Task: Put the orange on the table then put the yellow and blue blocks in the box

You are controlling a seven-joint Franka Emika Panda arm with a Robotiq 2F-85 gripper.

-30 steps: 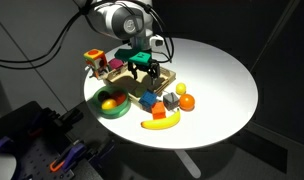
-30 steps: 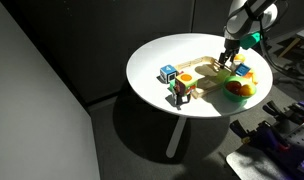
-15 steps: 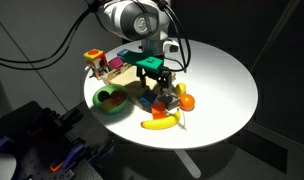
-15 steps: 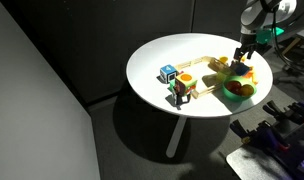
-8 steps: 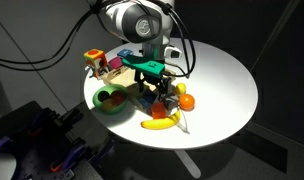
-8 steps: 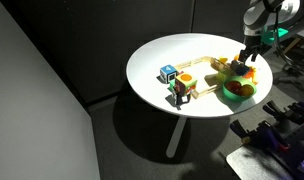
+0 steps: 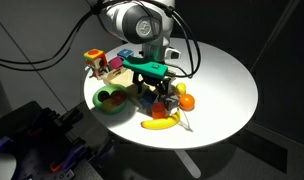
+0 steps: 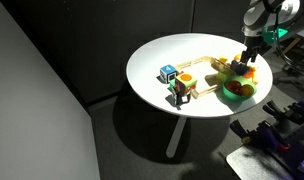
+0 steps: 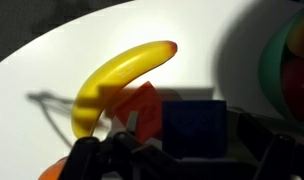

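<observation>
My gripper (image 7: 155, 93) hangs low over the cluster of toys on the round white table (image 7: 224, 70). In the wrist view the gripper (image 9: 188, 152) is open, with the blue block (image 9: 197, 122) on the table between its two fingers. The orange (image 7: 187, 101) lies on the table just beside the gripper, and its edge shows in the wrist view (image 9: 54, 170). The yellow lemon (image 7: 179, 89) sits behind the orange. The wooden box (image 7: 123, 78) stands behind the gripper, partly hidden by the arm. It also shows in an exterior view (image 8: 205, 70).
A yellow banana (image 9: 117, 75) lies beyond the blue block, with a red cube (image 9: 142, 108) touching it. A green bowl (image 7: 112, 101) holding fruit stands close by and shows in the wrist view (image 9: 292, 60). Small toys (image 8: 172, 82) stand at the table's far rim.
The gripper has moved from above the box to the blocks beside the banana and now hangs over the blue block. In the last half second it barely moved.
</observation>
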